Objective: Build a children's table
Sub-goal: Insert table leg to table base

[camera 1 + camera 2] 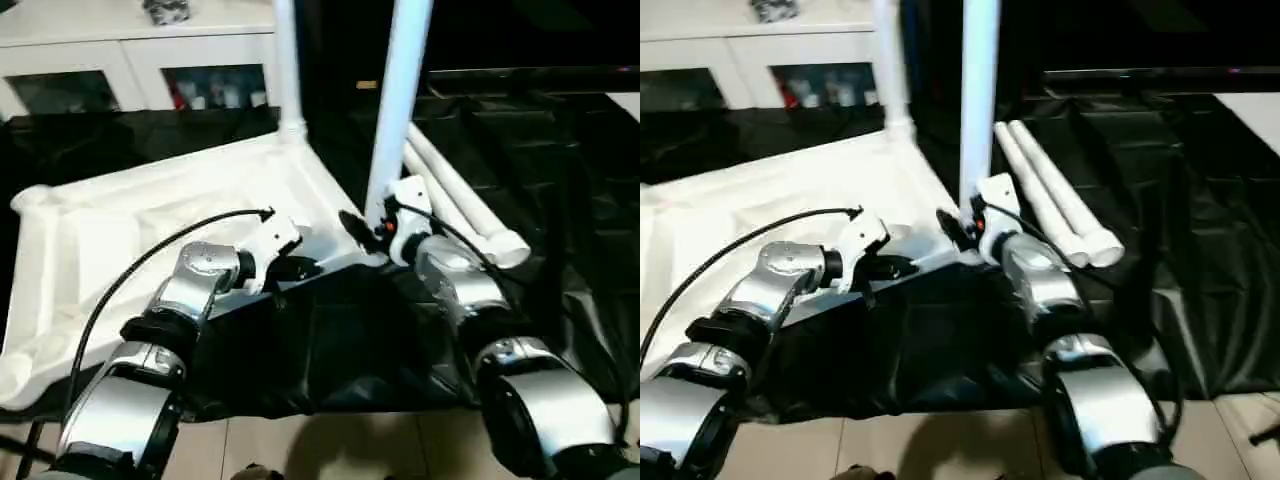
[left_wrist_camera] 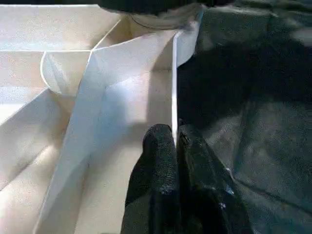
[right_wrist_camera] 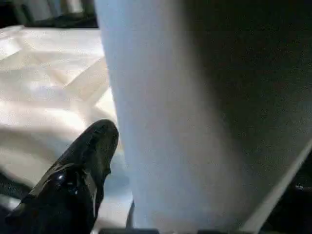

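The white tabletop (image 1: 150, 230) lies upside down on a table covered with black cloth (image 1: 340, 340), its ribbed underside facing up. One white leg (image 1: 286, 70) stands upright in the far corner socket. A second leg (image 1: 398, 110) stands upright at the near right corner. My left gripper (image 2: 174, 134) is shut on the thin near rim of the tabletop, a little left of that corner. My right gripper (image 1: 372, 228) sits at the base of the near upright leg (image 3: 185, 122), right against it. Two more legs (image 1: 465, 210) lie side by side on the cloth to the right.
A white cabinet with glass doors (image 1: 130, 60) stands behind the table on the left. The cloth's front edge (image 1: 330, 405) hangs just ahead of my forearms, with tiled floor (image 1: 330, 450) below it. Black cloth stretches out to the right of the lying legs.
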Controlling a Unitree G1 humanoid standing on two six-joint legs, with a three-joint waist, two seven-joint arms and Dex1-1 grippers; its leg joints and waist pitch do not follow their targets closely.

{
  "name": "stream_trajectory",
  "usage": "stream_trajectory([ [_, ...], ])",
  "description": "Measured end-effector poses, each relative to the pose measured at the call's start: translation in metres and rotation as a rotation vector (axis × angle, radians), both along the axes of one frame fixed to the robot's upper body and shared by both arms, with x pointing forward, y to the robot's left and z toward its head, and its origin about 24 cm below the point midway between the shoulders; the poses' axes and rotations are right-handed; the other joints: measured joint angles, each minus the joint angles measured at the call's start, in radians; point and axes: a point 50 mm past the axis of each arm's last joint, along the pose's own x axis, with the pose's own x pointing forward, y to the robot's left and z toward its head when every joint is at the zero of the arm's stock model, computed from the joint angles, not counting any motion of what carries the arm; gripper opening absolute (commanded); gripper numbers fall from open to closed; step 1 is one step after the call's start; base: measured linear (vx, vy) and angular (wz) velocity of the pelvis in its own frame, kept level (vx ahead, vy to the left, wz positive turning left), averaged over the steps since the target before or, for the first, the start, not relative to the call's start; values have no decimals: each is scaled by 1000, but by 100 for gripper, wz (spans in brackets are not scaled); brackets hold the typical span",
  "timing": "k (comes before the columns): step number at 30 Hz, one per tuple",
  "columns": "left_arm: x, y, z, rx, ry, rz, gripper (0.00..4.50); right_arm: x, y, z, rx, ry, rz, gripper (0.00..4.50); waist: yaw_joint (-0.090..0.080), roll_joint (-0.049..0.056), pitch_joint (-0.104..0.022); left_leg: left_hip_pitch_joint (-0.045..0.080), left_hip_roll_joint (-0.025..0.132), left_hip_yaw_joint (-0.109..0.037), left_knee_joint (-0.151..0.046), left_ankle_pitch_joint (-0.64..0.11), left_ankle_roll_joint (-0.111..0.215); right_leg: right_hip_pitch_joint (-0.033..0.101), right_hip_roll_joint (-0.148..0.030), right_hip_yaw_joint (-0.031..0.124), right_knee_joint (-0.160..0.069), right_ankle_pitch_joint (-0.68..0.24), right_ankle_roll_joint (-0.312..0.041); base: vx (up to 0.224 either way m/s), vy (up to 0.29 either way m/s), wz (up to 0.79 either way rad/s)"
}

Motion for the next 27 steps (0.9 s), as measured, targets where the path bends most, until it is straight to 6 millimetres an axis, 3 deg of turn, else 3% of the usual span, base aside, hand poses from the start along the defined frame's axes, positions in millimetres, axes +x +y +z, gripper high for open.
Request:
stream_trajectory([
  [7,-6,7,2,-14,43,-125,0,-20,-22,-7,-66,54,259,377,21,2,2,-1,0,0,2,0,1,-1,0,0,1,0,0,0,0,0],
  [14,-13,10,1,-16,90,-255,0,-39,-38,-2,-111,102,470,318,35,2,2,-1,0,0,2,0,1,0,-1,0,1,0,0,0,0,0],
  [17,-15,11,1,-14,99,-293,0,-44,-39,-1,-114,115,524,289,34,2,2,-1,0,0,3,0,1,0,-1,0,2,0,0,0,0,0],
  [27,-17,13,0,1,112,-345,0,-52,-38,-1,-124,138,572,279,30,3,1,0,0,0,3,0,0,1,-1,0,2,0,0,0,0,0],
])
